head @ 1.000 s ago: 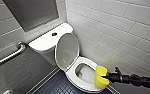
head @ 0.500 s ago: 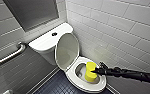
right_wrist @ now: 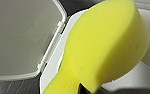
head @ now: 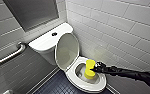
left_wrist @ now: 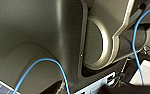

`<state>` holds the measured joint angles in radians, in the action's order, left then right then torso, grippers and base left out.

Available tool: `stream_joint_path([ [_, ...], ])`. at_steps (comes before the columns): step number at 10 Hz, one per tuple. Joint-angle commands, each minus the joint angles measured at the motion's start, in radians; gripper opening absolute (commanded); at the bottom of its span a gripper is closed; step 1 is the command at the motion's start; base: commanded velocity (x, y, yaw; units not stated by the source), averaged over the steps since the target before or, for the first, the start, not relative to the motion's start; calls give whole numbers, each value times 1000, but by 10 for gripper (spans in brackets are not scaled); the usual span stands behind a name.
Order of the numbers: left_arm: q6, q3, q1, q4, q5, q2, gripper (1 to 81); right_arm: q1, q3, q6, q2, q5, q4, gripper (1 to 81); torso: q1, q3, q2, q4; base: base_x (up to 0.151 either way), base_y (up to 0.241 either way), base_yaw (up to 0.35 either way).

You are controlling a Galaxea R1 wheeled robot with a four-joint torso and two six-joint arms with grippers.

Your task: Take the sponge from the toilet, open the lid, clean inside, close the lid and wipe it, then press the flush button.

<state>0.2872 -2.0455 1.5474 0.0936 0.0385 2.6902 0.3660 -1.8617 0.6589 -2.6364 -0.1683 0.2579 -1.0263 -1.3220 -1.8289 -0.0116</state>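
Observation:
The white toilet point(head: 96, 85) stands against the tiled wall with its oval lid point(head: 67, 51) raised and leaning back on the tank point(head: 44, 42). The small dark flush button point(head: 54, 34) sits on top of the tank. My right gripper point(head: 95, 67) reaches in from the right and is shut on the yellow sponge point(head: 89, 69), which hangs over the open bowl, its lower end down inside. In the right wrist view the sponge point(right_wrist: 103, 47) looms large beside the raised lid point(right_wrist: 21, 35) and the seat rim point(right_wrist: 53, 67).
A metal grab bar point(head: 8, 56) runs along the left wall. White tiled walls close in behind and to the right of the toilet. Dark floor tiles point(head: 56, 86) lie in front of the bowl. The left wrist view shows robot body parts and a blue cable point(left_wrist: 53, 67).
The right gripper and the sponge have shifted a little to the left over the bowl. The lid has stayed up.

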Motion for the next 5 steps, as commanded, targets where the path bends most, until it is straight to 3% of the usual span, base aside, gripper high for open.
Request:
stream_joint_path([
  [1, 4, 22, 46, 5, -92, -25, 811, -40, -149, -5, -67, 81, 47, 10, 0, 0, 0, 0, 0, 0, 0],
  [3, 4, 22, 49, 6, -92, -32, 811, -5, -200, -5, -62, 119, 47, 10, 0, 0, 0, 0, 0, 0, 0],
  [5, 4, 24, 49, 5, -92, -27, 811, 23, -107, 7, 34, 135, 44, 10, 0, 0, 0, 0, 0, 0, 0],
])
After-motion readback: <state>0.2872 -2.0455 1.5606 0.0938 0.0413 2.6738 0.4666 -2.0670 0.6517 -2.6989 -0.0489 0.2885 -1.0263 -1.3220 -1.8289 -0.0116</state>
